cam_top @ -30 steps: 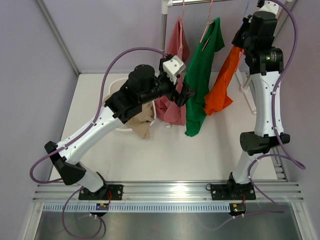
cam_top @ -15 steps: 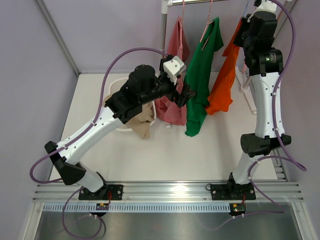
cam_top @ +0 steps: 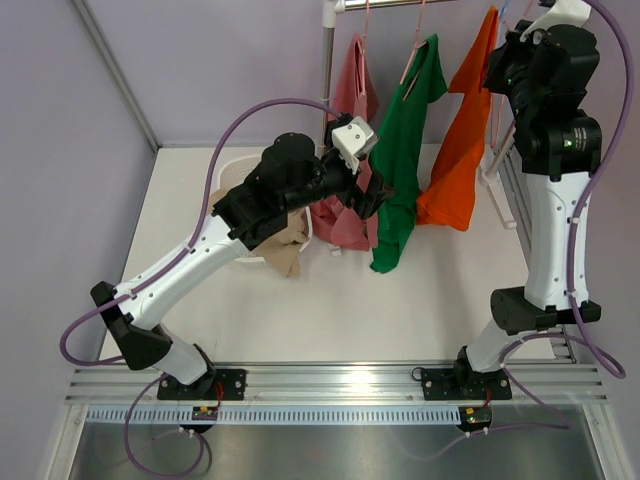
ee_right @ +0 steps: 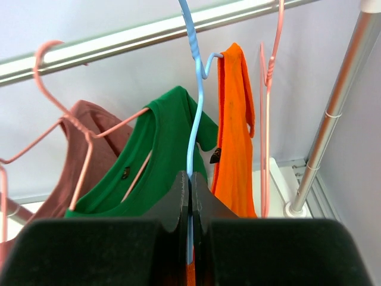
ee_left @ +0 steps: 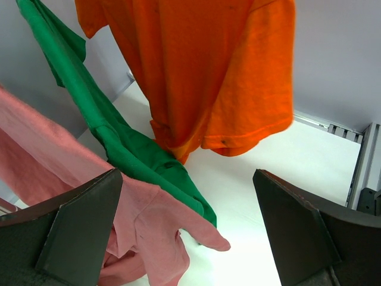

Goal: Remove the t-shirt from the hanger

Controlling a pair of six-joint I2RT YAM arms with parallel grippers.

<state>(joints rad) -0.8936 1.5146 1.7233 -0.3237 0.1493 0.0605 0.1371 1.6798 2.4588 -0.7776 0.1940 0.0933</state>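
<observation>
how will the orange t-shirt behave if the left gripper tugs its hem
Probably floppy: the orange t-shirt hangs in soft folds, so it should drape and stretch rather than hold shape. Likely light, yet a tug may swing the thin blue hanger unless the right gripper, shut on its wire, holds firm.

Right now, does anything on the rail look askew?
The orange t-shirt hangs bunched from one bend of the blue hanger, not spread across it; the right gripper is shut on that hanger's wire.

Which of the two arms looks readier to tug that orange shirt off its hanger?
Probably left: the left gripper is open and faces the orange t-shirt, while the right gripper is shut on the blue hanger.
</observation>
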